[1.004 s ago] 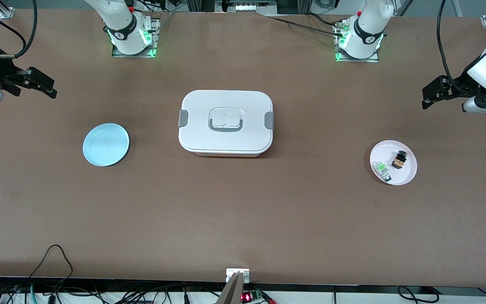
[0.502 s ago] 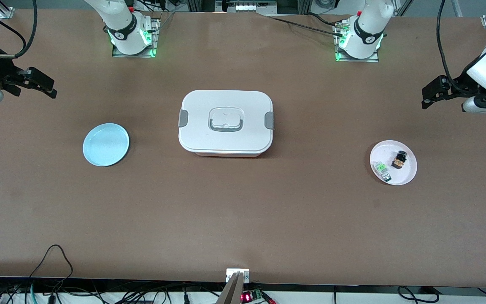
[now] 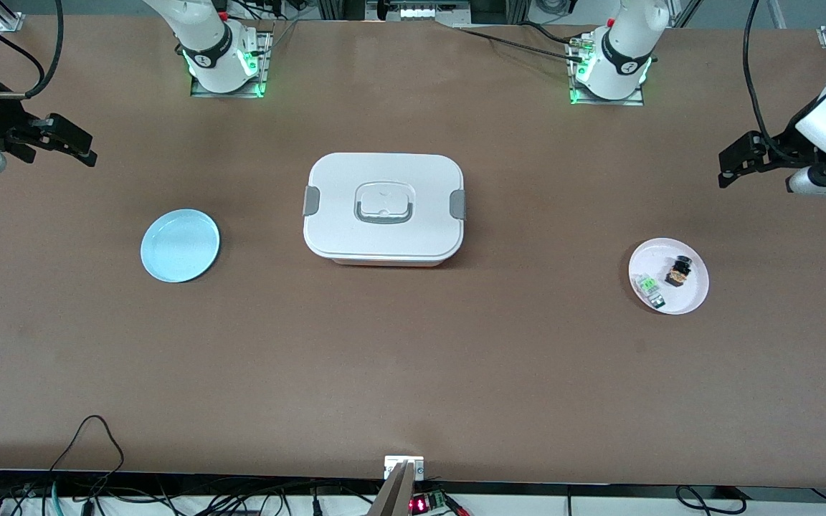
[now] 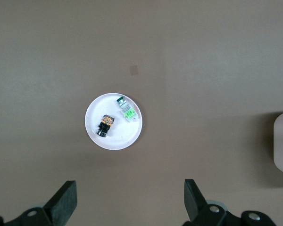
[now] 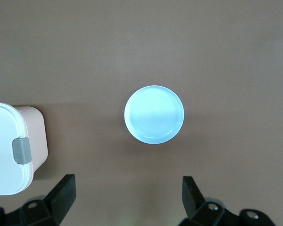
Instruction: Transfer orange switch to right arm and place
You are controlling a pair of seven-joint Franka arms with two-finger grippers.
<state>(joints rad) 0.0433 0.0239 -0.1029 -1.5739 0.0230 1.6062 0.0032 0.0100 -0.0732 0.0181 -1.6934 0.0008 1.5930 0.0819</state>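
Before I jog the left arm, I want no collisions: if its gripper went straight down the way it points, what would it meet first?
Probably bare table. The left gripper, fingers open, faces down; the pink plate with the orange switch lies just ahead of that line, though depth is unclear.

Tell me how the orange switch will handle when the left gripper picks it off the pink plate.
The orange switch looks tiny and rigid, so probably light and easily nudged across the smooth pink plate. Its round knob end may let it roll. The green-and-clear component lies close, leaving little finger room.
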